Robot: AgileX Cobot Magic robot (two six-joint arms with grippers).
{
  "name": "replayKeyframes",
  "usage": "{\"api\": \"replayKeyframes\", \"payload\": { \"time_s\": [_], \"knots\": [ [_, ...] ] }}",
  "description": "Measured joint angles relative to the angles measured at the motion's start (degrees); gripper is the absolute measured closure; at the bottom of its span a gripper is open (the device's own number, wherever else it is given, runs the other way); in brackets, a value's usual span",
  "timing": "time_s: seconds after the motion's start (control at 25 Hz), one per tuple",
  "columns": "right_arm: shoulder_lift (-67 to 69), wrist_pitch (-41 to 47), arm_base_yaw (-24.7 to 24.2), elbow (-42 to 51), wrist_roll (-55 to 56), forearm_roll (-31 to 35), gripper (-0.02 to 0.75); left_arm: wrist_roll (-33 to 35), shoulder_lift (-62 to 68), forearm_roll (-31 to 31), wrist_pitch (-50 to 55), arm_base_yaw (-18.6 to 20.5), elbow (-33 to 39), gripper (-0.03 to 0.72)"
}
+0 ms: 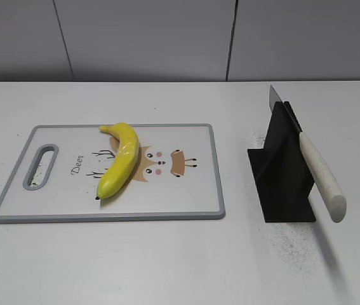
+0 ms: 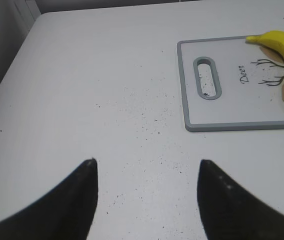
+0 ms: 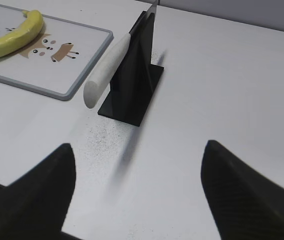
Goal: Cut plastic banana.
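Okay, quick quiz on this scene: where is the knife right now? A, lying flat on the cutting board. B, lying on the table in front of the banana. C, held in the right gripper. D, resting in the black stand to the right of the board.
D: the knife sits slotted in the black stand, white handle sticking out, apart from the cutting board and untouched by either gripper.

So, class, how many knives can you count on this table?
1. The knife sits slotted in the black stand, right of the cutting board, white handle pointing toward the camera. Most of its blade is hidden by the stand.
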Motion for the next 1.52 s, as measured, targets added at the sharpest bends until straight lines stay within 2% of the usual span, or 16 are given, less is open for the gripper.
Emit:
{"api": "replayKeyframes", "payload": {
  "time_s": [0.2, 0.32, 0.68, 0.8, 1.52],
  "knots": [
    [0.0, 0.0, -0.5, 0.0, 0.0, 0.0, 0.147, 0.0, 0.0, 0.0, 0.0, 0.0, 0.0, 0.102],
    [0.0, 0.0, -3.4, 0.0, 0.0, 0.0, 0.147, 0.0, 0.0, 0.0, 0.0, 0.0, 0.0, 0.102],
    [0.0, 0.0, -22.4, 0.0, 0.0, 0.0, 0.148, 0.0, 0.0, 0.0, 0.0, 0.0, 0.0, 0.102],
    [0.0, 0.0, -26.0, 0.0, 0.0, 0.0, 0.148, 0.0, 0.0, 0.0, 0.0, 0.0, 0.0, 0.102],
    [0.0, 0.0, -26.4, 0.0, 0.0, 0.0, 0.148, 0.0, 0.0, 0.0, 0.0, 0.0, 0.0, 0.102]
  ]
}}
